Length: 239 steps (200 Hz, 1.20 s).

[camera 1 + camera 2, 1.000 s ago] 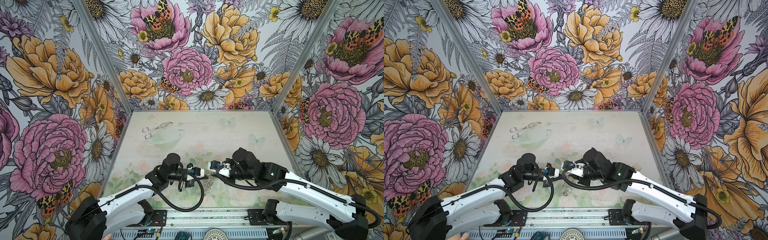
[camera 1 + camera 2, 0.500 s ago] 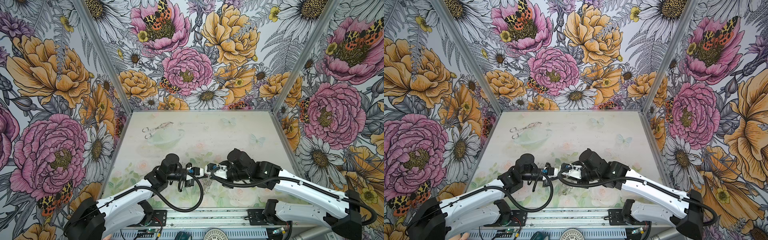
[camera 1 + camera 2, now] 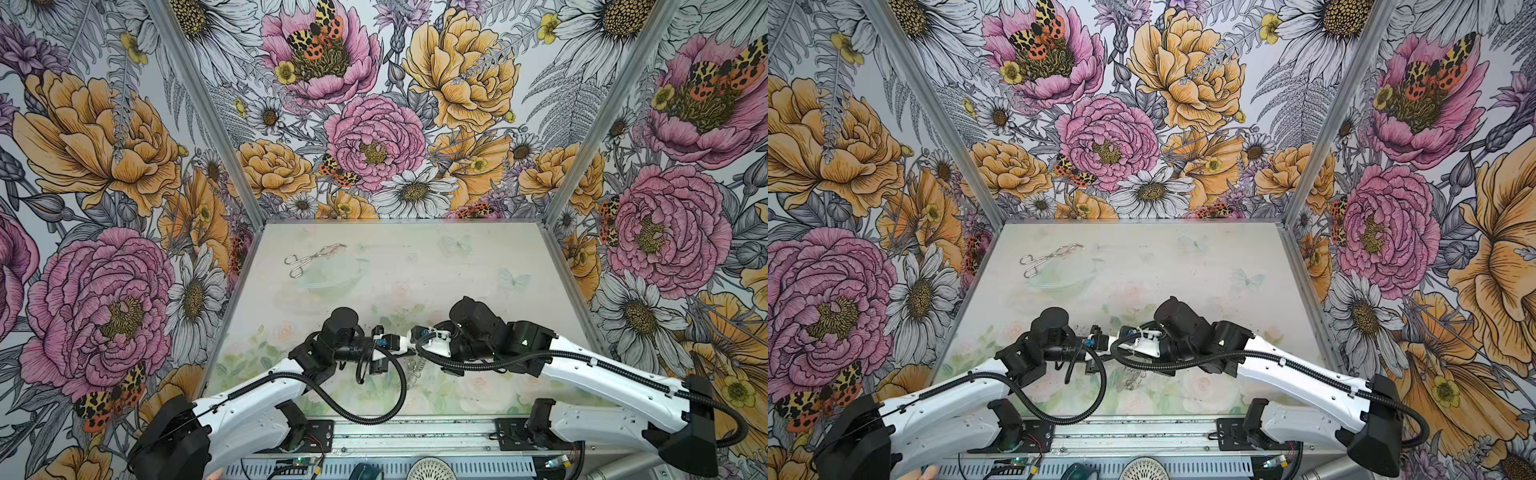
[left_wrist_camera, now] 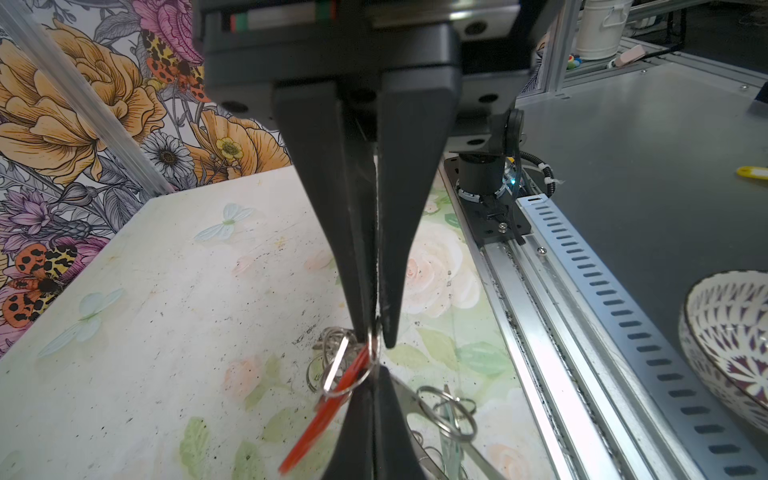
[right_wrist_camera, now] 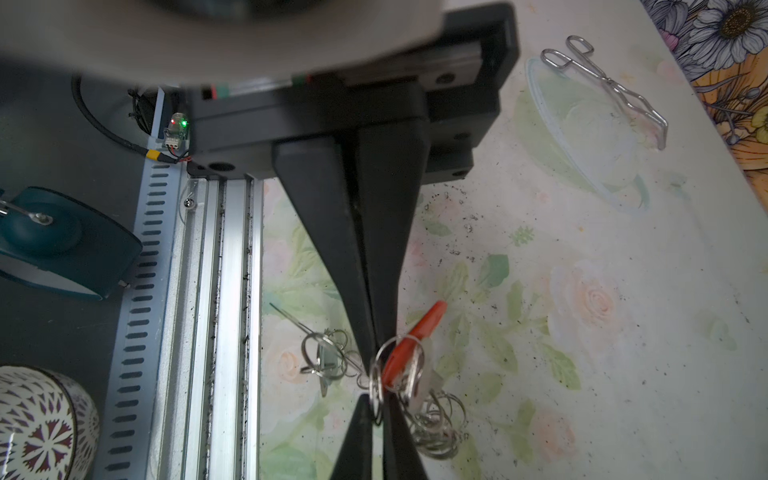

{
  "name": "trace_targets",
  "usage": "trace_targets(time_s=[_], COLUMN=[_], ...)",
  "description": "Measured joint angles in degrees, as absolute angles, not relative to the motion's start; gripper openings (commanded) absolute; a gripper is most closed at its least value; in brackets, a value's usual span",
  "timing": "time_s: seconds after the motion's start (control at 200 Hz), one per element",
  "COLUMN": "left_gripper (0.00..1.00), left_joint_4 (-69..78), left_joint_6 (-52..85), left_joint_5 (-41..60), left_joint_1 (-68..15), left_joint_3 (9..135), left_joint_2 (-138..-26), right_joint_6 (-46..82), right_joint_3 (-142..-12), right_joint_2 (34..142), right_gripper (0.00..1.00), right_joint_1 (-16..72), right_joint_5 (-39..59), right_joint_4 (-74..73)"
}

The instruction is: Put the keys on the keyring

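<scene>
One pair of silver scissor-shaped wire tongs, one red plastic tag, one white patterned ceramic bowl; small silver metal rings, tangled, too many to count.

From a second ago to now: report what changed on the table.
The right end effector closed next to the left end effector, apparently on the keys, beside their red tag. The left end effector stayed shut on them; the tongs did not move.
</scene>
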State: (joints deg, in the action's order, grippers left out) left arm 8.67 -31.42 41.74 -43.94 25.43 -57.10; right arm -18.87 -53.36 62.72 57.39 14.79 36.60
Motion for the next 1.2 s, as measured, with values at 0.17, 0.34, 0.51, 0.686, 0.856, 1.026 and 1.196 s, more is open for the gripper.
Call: trace_targets(time_s=[0.17, 0.34, 0.51, 0.686, 0.856, 1.026, 1.196], left_gripper=[0.0, 0.0, 0.07, 0.18, 0.22, 0.23, 0.24], left_joint_4=[8.82, 8.93, 9.23, 9.02, 9.13, 9.56, 12.19], left_joint_6=[-30.92, -30.35, -30.13, -29.87, -28.77, -28.21, -27.4], left_joint_5=[41.82, 42.22, 42.39, 41.93, 40.91, 38.46, 35.14], left_joint_1=[-43.94, -43.72, -43.68, -43.31, -42.33, -41.58, -41.45], left_joint_3=[25.41, 25.43, 25.43, 25.43, 25.43, 25.36, 23.35], left_joint_2=[-57.52, -58.02, -58.35, -58.33, -57.34, -55.4, -51.88], right_joint_6=[-18.9, -18.94, -18.94, -19.07, -19.31, -19.57, -20.4], right_joint_3=[-53.54, -53.74, -54.0, -54.19, -54.19, -54.19, -54.22], right_joint_2=[62.94, 63.35, 63.53, 63.46, 62.89, 62.57, 62.57], right_gripper=[0.04, 0.02, 0.0, 0.0, 0.0, 0.0, 0.0], right_joint_1=[57.39, 57.39, 57.39, 57.41, 57.39, 57.39, 57.39], right_joint_5=[14.13, 13.69, 13.32, 10.61, 6.61, 4.71, 4.73], right_joint_4=[36.64, 36.62, 36.93, 37.01, 37.06, 37.06, 37.34])
